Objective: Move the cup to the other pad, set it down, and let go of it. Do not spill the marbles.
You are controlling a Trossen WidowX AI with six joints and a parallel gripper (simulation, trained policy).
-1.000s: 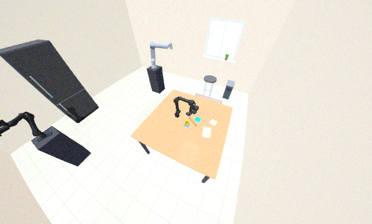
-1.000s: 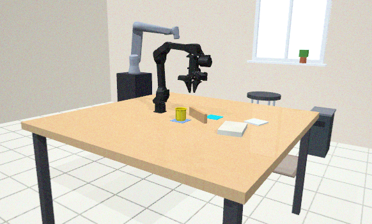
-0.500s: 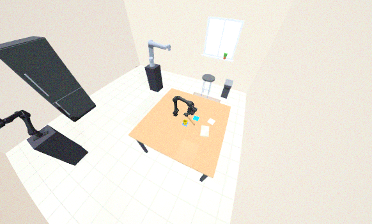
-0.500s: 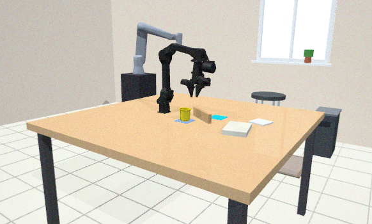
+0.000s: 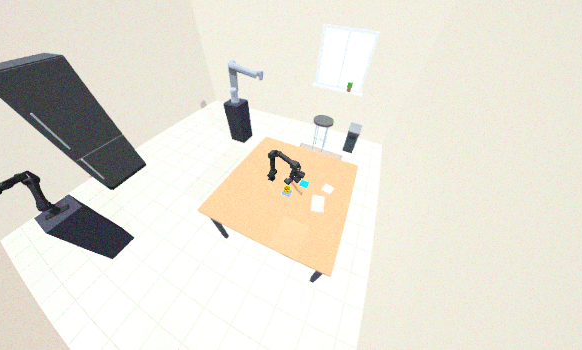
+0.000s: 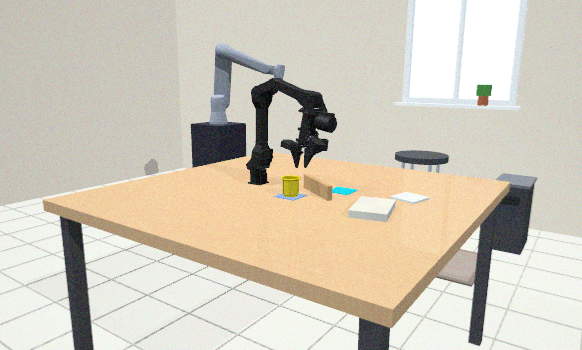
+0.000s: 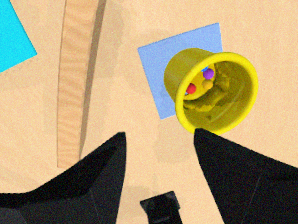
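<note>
A black robot claw point(image 5: 295, 180) point(image 6: 301, 167) point(image 7: 160, 137) hangs above the counter point(image 5: 260, 210) point(image 6: 205, 220) point(image 7: 30, 125), its fingers parted and nothing between them, pointed down as if for a reach from above. The yellow cup point(image 5: 287, 190) point(image 6: 291, 187) point(image 7: 172, 75) stands upright on the blue pad point(image 5: 286, 194) point(image 6: 283, 196) point(image 7: 155, 65), inward from the counter's left edge in the exterior view and near the arm's foot — a steady seat for the loose marbles point(image 7: 208, 74) inside.

A low wooden barrier point(image 5: 297, 188) point(image 6: 318, 187) point(image 7: 74, 80) stands on edge between that pad and the cyan pad point(image 5: 304, 184) point(image 6: 344, 191) point(image 7: 12, 37), which lies toward the counter's right corner in the same view; it likely serves as a hurdle, calling for a lift rather than a slide. Nearer that corner lie a white tile point(image 5: 328, 189) point(image 6: 410, 197) and a pale, thicker block point(image 5: 318, 203) point(image 6: 372, 208), both beyond the cyan pad and apparently no part of the job.

The grasp is still to be made — the fingers probably need to shift toward the cup and open wider, since one fingertip, in the wrist view, overlaps the rim and could nudge it on descent.
</note>
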